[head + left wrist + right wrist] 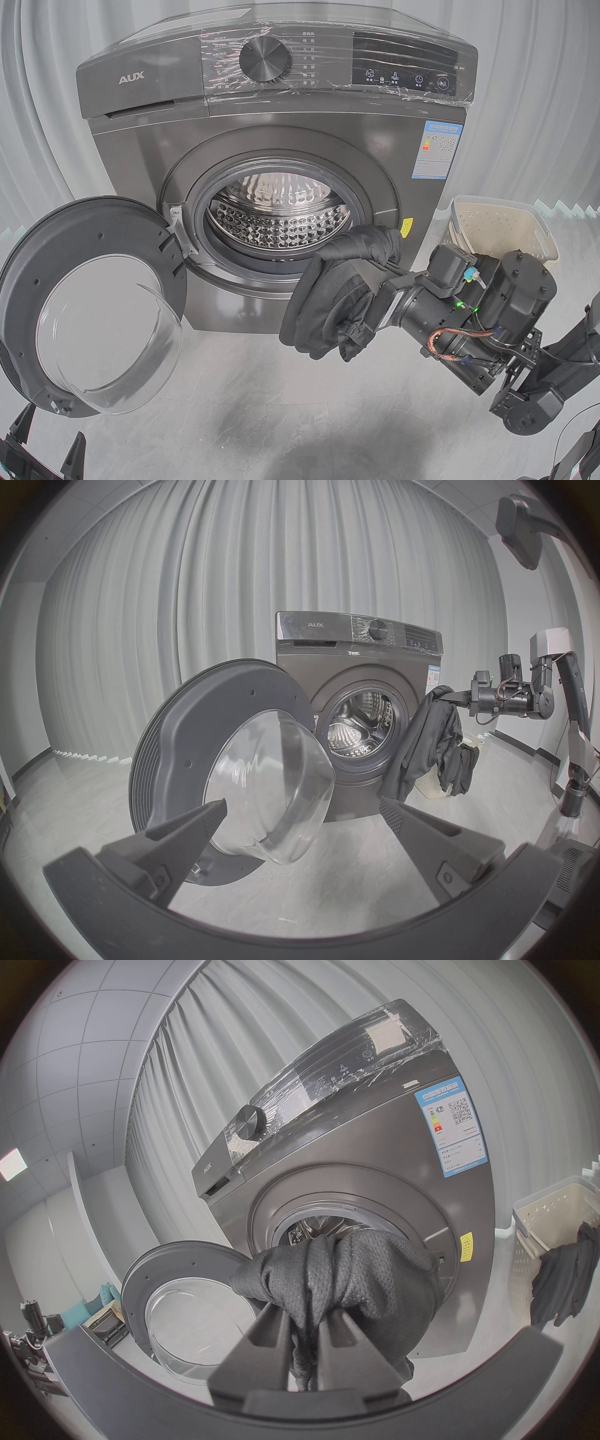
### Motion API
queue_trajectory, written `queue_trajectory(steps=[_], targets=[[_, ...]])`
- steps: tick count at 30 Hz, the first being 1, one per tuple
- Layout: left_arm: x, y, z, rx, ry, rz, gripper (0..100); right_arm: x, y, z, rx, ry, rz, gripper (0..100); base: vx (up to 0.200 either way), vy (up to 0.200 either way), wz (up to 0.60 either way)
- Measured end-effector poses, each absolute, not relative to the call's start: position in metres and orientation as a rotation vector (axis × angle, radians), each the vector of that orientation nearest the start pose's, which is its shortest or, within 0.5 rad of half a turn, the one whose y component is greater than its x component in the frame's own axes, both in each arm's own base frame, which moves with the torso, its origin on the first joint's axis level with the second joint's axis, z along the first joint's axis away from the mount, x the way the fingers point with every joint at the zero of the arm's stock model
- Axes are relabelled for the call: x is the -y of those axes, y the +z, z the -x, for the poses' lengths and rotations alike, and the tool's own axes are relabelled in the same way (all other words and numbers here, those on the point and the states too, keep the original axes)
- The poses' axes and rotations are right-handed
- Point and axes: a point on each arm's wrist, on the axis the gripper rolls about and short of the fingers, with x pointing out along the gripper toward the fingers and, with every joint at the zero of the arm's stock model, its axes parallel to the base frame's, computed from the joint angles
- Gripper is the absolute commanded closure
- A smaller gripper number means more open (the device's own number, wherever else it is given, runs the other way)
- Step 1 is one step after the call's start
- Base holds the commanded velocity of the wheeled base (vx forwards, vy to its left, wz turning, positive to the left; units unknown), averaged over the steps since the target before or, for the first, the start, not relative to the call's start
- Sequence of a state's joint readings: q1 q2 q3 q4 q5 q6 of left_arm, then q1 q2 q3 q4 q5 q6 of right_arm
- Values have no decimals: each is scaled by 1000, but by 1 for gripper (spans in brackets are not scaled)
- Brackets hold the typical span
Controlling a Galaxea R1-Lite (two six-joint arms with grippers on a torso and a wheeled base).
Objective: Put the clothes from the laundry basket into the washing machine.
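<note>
The grey washing machine [144, 162] stands with its round door [81, 237] swung wide to the left, and the steel drum [278, 212] is bare inside. My right gripper [375, 265] is shut on a black garment [331, 300] just in front of the drum opening's lower right rim. The cloth hangs down from the fingers [340, 1347] and bunches over their tips [369, 1272]. The cream laundry basket [500, 225] stands on the floor to the right of the machine, with another dark cloth [562, 1279] draped over its rim. My left gripper [306, 830] is open, low at the left near the door.
The open door [212, 742] with its clear glass bowl [275, 786] takes up the space left of the drum. Grey floor [250, 387] lies open in front of the machine. A pleated curtain [537, 94] runs behind.
</note>
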State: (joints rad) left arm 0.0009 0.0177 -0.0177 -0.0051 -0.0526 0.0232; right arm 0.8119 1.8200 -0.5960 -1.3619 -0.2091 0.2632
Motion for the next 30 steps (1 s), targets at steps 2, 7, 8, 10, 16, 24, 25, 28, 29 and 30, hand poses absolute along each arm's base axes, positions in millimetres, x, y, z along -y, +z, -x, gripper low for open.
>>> queue_trajectory(steps=[2, 7, 8, 10, 16, 24, 25, 28, 29, 30], targets=[[1, 81, 23, 6, -52, -22, 0, -222, 165, -217, 43, 619, -323, 100, 0, 0, 0], [1, 82, 23, 16, -53, -9, 0, -229, 163, -221, 45, 627, -323, 100, 0, 0, 0], [1, 83, 23, 22, -54, -3, 0, -230, 163, -221, 46, 627, -323, 100, 0, 0, 0], [2, 88, 24, 48, -66, 16, 0, -231, 162, -222, 45, 629, -322, 100, 0, 0, 0], [5, 137, 35, 155, -196, 21, 0, -236, 163, -224, 54, 645, -325, 100, 0, 0, 0], [9, 192, 9, 108, -408, -31, 0, -246, 172, -230, 87, 686, -339, 100, 0, 0, 0], [10, 194, 1, 88, -427, -31, 0, -247, 174, -231, 93, 688, -342, 100, 0, 0, 0], [11, 196, -25, 15, -499, -24, 0, -251, 180, -234, 112, 696, -351, 100, 0, 0, 0], [12, 196, -32, -5, -520, -20, 0, -252, 182, -235, 116, 697, -354, 100, 0, 0, 0], [13, 196, -40, -29, -547, -16, 0, -253, 183, -236, 121, 699, -356, 100, 0, 0, 0]])
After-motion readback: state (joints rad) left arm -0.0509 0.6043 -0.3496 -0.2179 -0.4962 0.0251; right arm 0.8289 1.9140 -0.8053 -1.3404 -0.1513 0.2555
